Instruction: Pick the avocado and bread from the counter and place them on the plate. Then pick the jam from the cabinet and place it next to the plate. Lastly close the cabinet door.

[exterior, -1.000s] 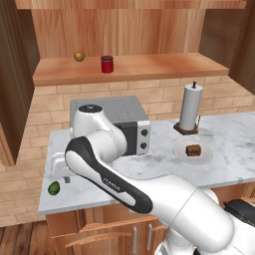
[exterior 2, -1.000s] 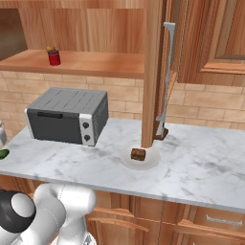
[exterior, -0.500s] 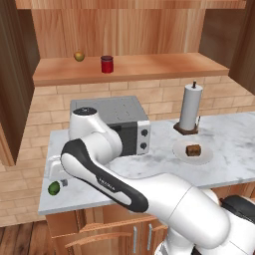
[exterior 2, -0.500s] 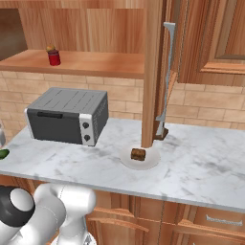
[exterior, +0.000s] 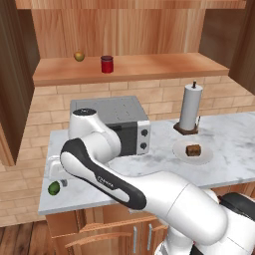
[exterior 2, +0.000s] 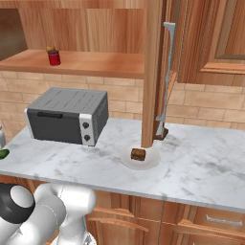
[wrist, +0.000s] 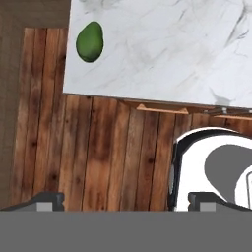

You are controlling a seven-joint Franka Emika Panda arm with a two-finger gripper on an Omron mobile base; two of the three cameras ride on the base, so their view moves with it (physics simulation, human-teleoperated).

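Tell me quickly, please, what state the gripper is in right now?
Gripper: open, holding nothing; its fingertips stand wide apart above the floor, short of the avocado on the counter.

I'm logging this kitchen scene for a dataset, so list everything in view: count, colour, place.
avocado: one, green, counter's left corner
bread: one, brown, on plate
plate: one, white, counter right of oven
jam: one, red, cabinet shelf
fruit: one, yellowish-brown, shelf left of jam
toaster oven: one, grey, counter by wall
paper towel: one, white, behind plate
cabinet: one, brown, open, above counter
counter: one, white marble
end effector: one, dark fingertips, open, over the wooden floor
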